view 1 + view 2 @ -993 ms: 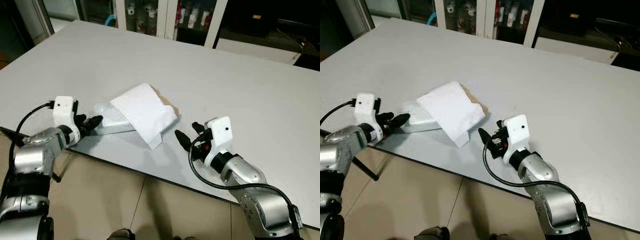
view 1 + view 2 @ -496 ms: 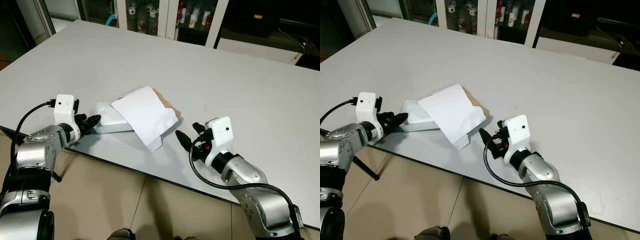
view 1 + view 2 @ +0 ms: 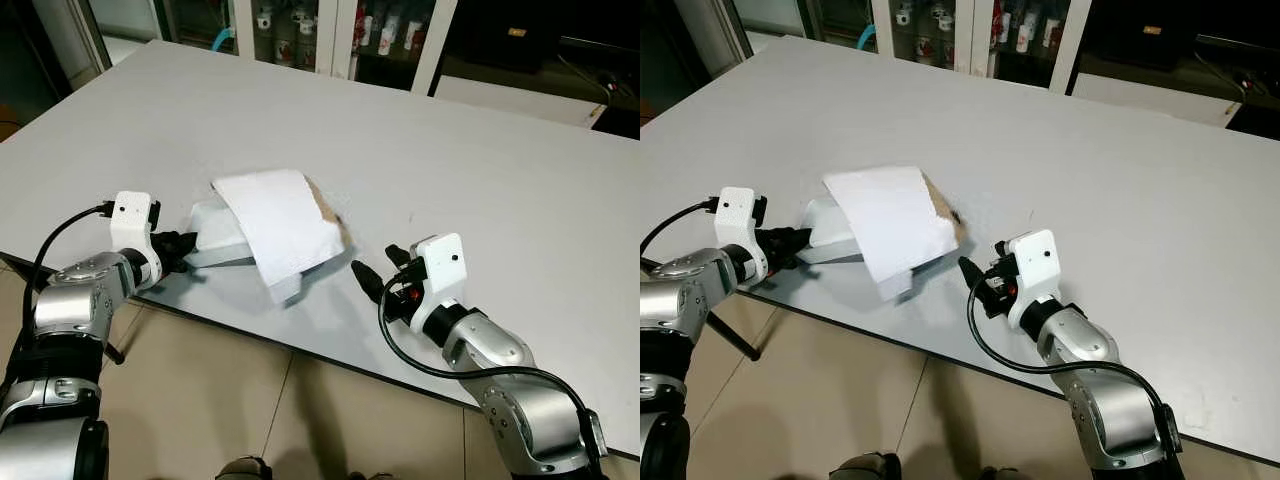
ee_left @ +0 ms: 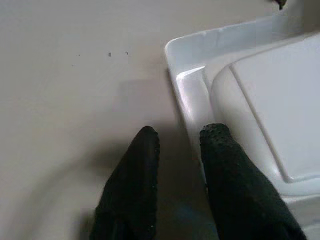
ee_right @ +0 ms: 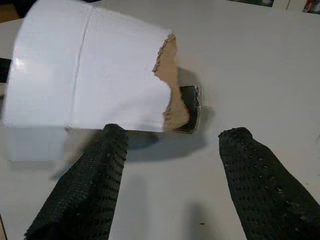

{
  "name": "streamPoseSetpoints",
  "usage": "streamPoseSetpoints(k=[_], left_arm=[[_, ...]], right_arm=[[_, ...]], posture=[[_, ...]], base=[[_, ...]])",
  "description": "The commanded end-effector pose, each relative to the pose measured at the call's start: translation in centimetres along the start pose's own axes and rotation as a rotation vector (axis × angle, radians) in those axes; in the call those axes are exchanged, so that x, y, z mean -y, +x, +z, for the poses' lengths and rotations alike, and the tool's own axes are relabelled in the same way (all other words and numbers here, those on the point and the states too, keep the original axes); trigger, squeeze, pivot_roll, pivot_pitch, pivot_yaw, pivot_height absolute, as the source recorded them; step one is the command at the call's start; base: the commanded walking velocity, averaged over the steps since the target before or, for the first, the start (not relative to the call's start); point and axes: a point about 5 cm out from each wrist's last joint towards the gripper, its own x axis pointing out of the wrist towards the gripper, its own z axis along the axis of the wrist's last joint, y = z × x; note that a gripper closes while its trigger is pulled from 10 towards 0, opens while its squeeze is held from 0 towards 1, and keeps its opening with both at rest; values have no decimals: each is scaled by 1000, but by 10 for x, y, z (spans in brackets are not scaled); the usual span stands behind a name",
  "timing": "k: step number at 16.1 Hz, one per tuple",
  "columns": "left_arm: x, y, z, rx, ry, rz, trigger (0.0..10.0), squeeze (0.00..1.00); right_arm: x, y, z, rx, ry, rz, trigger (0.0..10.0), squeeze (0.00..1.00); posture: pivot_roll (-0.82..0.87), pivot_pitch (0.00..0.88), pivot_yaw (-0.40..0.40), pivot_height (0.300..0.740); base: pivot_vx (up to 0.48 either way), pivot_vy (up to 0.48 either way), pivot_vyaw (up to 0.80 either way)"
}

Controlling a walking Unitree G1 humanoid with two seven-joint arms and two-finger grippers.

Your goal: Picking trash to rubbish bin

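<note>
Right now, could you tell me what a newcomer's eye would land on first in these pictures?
First, the torn white cardboard sheet draped over a white plastic tray near the front edge of the grey table. Next, the two hands flanking it: the left hand with its fingers close together at the tray's rim, and the right hand open just beside the cardboard, apart from it.
</note>
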Motion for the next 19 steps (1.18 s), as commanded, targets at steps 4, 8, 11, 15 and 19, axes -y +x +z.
streamPoseSetpoints(k=[4,8,11,15,19], left_arm=[[-6,-2,0,-22,21,23,0,0],[-13,-7,14,26,88,69,0,0],[-21,-24,25,56,122,71,0,0],[-40,-76,30,92,141,119,0,0],[-60,-123,58,248,109,240,0,0]], right_arm=[[6,0,3,13,-23,-42,10000,0],[10,3,5,24,-23,-69,10000,0],[13,6,8,41,-23,-96,10000,0],[15,16,15,69,-23,-72,10000,0],[3,38,28,112,-27,28,10000,0]], posture=[[28,90,-19,740],[35,84,-18,740],[36,74,-15,740],[61,73,-46,740],[84,81,-71,740]], base=[[0,0,0],[0,0,0],[0,0,0],[0,0,0],[0,0,0]])
